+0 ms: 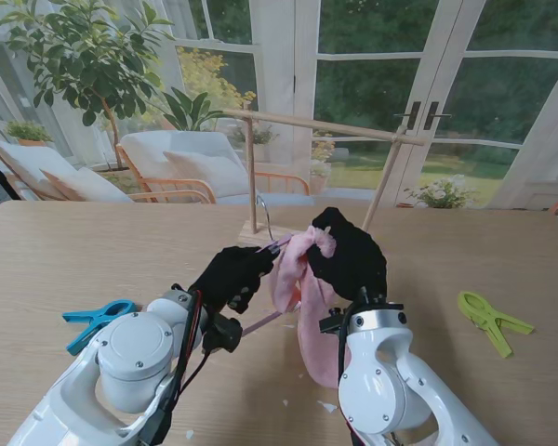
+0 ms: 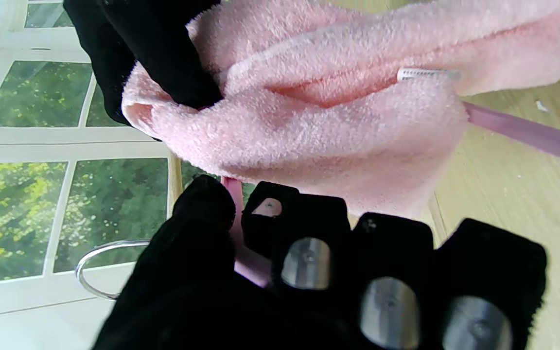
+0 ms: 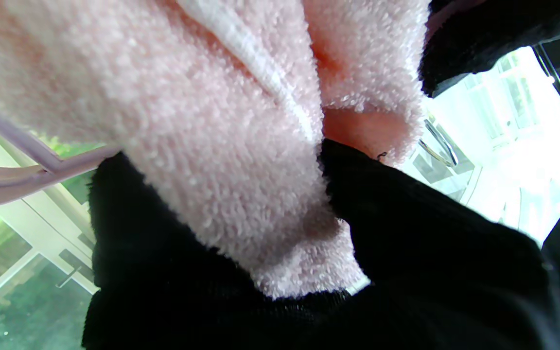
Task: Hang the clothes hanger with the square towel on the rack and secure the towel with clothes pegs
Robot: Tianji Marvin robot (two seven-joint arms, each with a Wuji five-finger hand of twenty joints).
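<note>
Stand view: 2 black-gloved hands hold a pink towel on a hanger, lifted over the table, nearer to me than the rack.

The wooden table [image 1: 93, 242] spans the view, with the wooden rack [image 1: 327, 125] standing at its far middle. The pink square towel [image 1: 309, 297] hangs bunched between the hands, draped on the pink clothes hanger [image 2: 528, 132], whose metal hook [image 2: 96, 260] shows in the left wrist view. The right hand [image 1: 352, 253] has its fingers closed on the towel's top fold; the left hand [image 1: 231, 275] pinches the hanger bar. 2 pegs lie on the table: a green peg [image 1: 491, 321] well to the right, a blue peg [image 1: 95, 319] to the left.
</note>
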